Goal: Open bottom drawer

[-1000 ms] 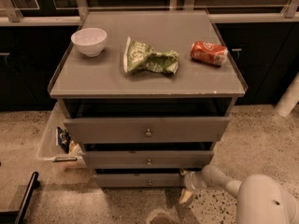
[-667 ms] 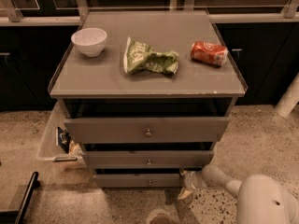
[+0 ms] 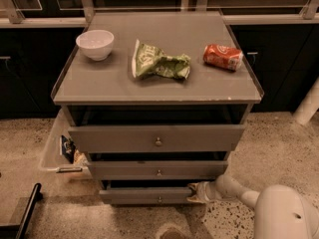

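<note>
Little has moved since a second ago: the gripper (image 3: 195, 193) stays against the right end of the bottom drawer (image 3: 144, 195), lowest in the grey chest (image 3: 149, 87) and seemingly just ajar, probably to pull its edge rather than the knob (image 3: 159, 199); whether it has a grasp cannot be told

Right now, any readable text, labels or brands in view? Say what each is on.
Nothing reads clearly.
Green bag: pale lettering, too blurred to read.
Red can: white marking, too blurred to read.
Packets in the bin: print too small to read.
Gripper, at the right end of the bottom drawer front: no marking visible.
</note>
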Controlling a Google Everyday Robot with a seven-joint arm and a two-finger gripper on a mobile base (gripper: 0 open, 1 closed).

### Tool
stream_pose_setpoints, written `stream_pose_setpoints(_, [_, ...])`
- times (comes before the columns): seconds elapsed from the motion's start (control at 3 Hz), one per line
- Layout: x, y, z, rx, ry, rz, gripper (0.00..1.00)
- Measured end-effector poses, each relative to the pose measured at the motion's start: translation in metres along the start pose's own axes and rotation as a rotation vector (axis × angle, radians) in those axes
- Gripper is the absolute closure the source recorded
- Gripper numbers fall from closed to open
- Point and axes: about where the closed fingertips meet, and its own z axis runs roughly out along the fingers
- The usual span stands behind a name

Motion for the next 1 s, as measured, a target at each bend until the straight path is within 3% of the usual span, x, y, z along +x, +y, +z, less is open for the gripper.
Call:
stream_pose_setpoints(0.33, [-0.0028, -0.0016, -0.0043, 0.0, 0.0, 0.0, 0.87])
stream_pose_setpoints(0.67, [-0.0028, -0.0016, -0.0043, 0.0, 0.0, 0.0, 0.84])
stream_pose_setpoints(1.0, [-0.0028, -0.0016, -0.0043, 0.0, 0.0, 0.0, 0.61])
